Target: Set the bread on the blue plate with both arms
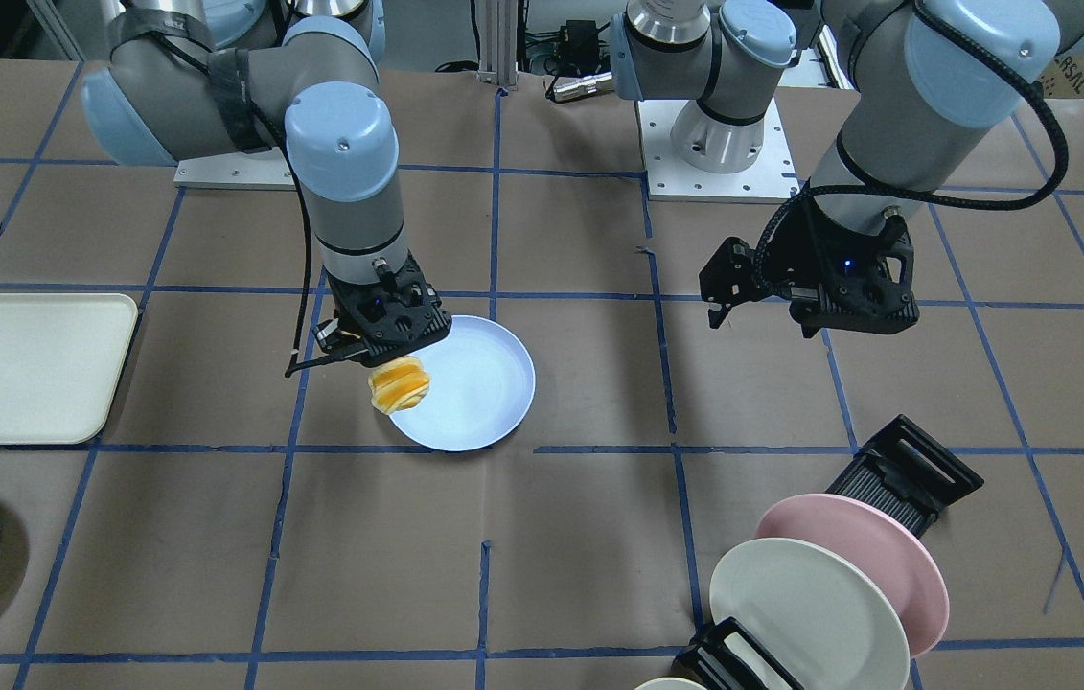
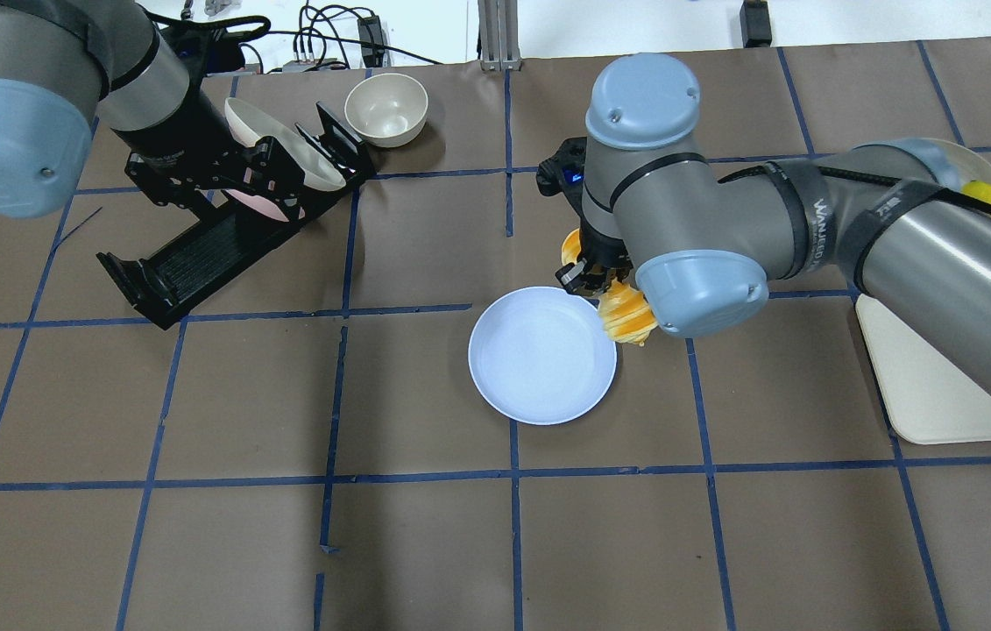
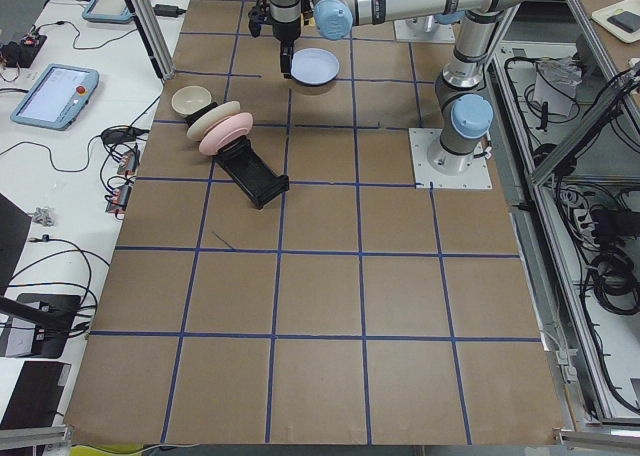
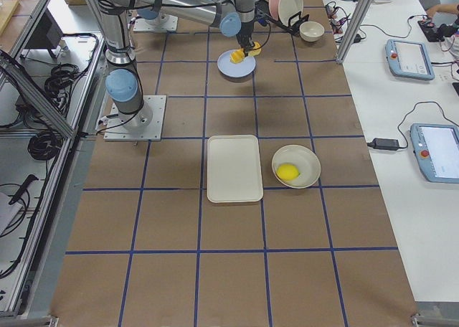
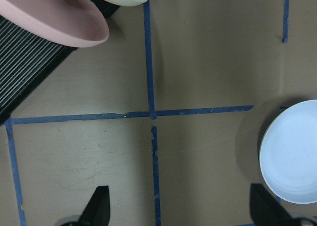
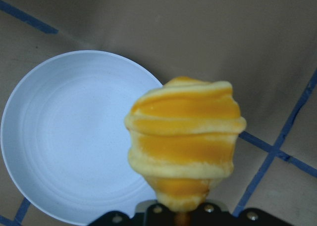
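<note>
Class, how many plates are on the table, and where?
3. The blue plate lies flat mid-table; the pink plate and the cream-white plate stand in the black rack. None seems hidden.

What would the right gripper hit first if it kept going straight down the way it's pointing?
The right gripper points down with the bread leading. The bread hangs over the robot's-right rim of the blue plate, so it likely meets that rim or the table beside it; depth is unclear.
</note>
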You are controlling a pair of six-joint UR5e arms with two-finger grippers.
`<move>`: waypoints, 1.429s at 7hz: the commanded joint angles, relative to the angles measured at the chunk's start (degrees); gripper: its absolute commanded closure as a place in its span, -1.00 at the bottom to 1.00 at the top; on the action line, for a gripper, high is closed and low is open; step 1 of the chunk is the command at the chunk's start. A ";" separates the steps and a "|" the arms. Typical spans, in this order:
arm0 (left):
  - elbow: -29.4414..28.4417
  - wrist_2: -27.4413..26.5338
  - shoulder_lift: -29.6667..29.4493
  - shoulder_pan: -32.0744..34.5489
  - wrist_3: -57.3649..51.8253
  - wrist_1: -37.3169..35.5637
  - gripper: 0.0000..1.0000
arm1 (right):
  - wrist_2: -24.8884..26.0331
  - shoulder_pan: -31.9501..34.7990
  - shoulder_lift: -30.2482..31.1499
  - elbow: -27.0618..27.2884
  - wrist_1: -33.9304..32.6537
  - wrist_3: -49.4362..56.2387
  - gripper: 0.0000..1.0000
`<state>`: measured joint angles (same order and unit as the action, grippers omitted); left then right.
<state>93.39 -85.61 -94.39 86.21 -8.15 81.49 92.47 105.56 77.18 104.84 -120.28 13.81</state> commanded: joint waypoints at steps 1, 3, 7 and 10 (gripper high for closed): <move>1.43 -0.17 1.66 -0.51 -8.07 -0.71 -1.00 | 0.34 4.45 -5.53 0.54 -6.25 -1.32 0.91; 1.89 -0.34 3.07 -2.70 -8.55 -0.63 -1.00 | 0.52 6.41 -7.92 0.89 -7.95 -1.24 0.91; 1.97 -0.52 3.42 -2.71 -8.55 -0.10 -1.00 | 0.69 6.41 -8.63 5.73 -14.63 -1.15 0.11; 1.97 -0.35 2.81 -2.80 -8.64 -0.63 -1.00 | 0.69 6.41 -8.63 5.64 -13.67 -0.27 -1.00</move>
<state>95.35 -85.96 -91.48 83.48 -16.72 80.92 93.16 111.97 68.56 110.49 -134.13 13.38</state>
